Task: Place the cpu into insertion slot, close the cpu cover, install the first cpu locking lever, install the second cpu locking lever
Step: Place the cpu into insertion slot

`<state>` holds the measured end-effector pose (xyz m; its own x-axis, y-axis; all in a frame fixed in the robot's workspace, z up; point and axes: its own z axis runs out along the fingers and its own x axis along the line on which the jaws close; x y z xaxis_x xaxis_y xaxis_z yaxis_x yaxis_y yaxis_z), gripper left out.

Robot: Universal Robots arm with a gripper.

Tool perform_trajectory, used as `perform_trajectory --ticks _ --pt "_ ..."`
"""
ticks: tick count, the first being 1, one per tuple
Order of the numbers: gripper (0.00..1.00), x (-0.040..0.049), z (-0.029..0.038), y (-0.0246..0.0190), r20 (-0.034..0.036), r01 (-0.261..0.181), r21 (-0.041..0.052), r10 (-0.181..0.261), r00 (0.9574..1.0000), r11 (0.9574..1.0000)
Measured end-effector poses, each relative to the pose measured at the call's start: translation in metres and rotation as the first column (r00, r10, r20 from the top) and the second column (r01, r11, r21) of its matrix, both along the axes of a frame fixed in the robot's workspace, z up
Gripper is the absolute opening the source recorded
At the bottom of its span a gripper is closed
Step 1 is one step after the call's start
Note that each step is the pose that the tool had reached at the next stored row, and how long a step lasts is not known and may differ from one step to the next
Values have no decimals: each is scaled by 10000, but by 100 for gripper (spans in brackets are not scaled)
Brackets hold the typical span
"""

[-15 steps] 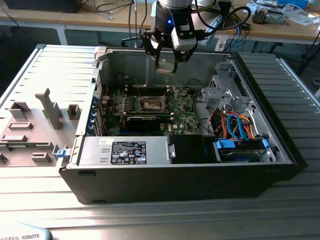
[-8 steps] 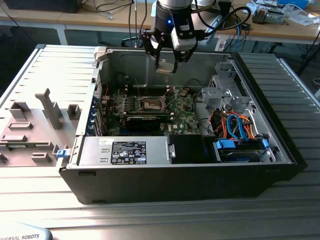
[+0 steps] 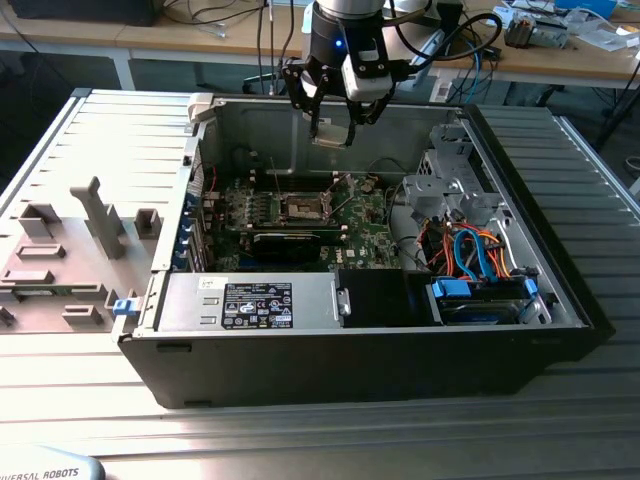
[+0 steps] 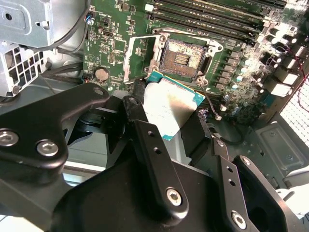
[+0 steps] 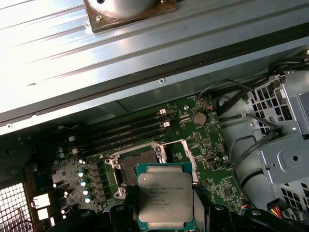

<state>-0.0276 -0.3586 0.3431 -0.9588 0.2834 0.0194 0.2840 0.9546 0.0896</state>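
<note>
The gripper point(image 4: 166, 121), clamped on the cpu point(image 5: 165, 195), hangs above the slot point(image 4: 184, 58), where a tilted or offset lowering could bend its pins.

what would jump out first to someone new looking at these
The cpu stands out first, its silver face clamped in the gripper, which hangs over the open computer case, clear of the board. Below it on the green motherboard lies the insertion slot, bare and dark-centred. The cpu cover is swung open beside the slot.
</note>
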Motion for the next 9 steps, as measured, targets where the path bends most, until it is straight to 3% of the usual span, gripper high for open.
perform_trajectory --ticks 9 --pt "54 0 0 0 0 60 0 -60 10000 10000"
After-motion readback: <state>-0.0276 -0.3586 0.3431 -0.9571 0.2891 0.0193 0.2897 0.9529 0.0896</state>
